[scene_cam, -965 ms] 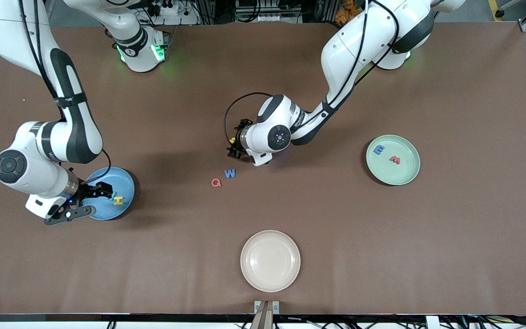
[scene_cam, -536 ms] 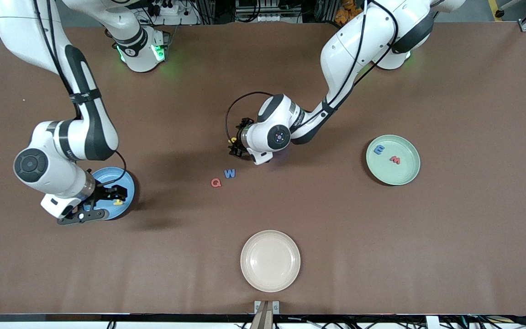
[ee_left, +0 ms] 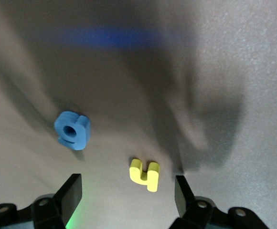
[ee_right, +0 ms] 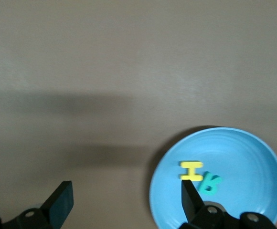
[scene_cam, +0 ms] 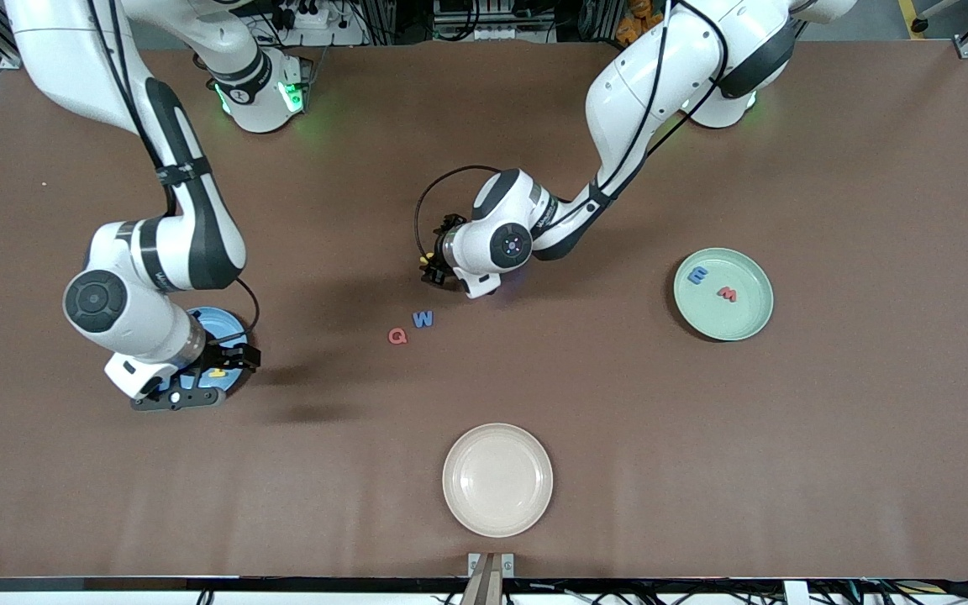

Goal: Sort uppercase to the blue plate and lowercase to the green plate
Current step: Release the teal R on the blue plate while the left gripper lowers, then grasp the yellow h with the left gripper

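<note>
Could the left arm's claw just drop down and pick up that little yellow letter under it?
Probably yes. The left gripper hangs open over the yellow letter, which lies flat on bare table between its fingers. The blue letter lies apart to one side, so nothing seems to block it.

Matt brown table (scene_cam: 702, 470), seemingly foam yellow h (ee_left: 144, 174), smooth blue plate (ee_right: 253, 157).

White arms with black joint bands, black cables, green-lit bases.
</note>
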Controlling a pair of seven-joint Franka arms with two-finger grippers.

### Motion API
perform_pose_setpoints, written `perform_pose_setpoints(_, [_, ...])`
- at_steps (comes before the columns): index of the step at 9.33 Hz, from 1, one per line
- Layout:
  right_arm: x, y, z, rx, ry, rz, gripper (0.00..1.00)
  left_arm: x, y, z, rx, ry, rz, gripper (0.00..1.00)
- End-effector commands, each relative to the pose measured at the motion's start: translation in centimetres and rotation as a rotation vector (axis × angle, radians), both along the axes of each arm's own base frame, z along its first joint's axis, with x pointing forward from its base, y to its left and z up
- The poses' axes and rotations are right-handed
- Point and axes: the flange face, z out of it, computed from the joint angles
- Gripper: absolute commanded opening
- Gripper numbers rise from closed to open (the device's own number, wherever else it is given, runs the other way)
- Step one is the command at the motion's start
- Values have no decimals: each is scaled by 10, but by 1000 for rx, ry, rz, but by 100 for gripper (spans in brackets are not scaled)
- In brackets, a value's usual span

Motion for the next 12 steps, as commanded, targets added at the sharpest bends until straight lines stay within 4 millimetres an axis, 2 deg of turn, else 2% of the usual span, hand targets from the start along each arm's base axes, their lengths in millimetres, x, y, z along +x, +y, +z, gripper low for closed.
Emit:
perform_pose_setpoints(1, [7, 14, -3, -2, 1, -47, 100, -4, -2, 0, -9, -7, 28, 86])
perform_pose_setpoints(3, [5, 26, -4, -2, 1, -52, 100, -5, -1, 0, -12, -19, 27, 85])
perform_pose_setpoints(6, [5, 26, -8, -3, 5, -61, 100, -18, 2, -1, -8, -50, -19, 84])
perform_pose_setpoints(8, [3, 35, -7, -1, 2, -73, 100, -26, 2, 2, -15, -63, -59, 84])
perform_pose_setpoints(9, [3, 42, -7, -2, 0, -75, 100, -26, 2, 3, -18, -70, -66, 84])
perform_pose_setpoints(12, [3, 43, -7, -2, 0, -74, 100, -14, 5, 2, -28, -144, -47, 83])
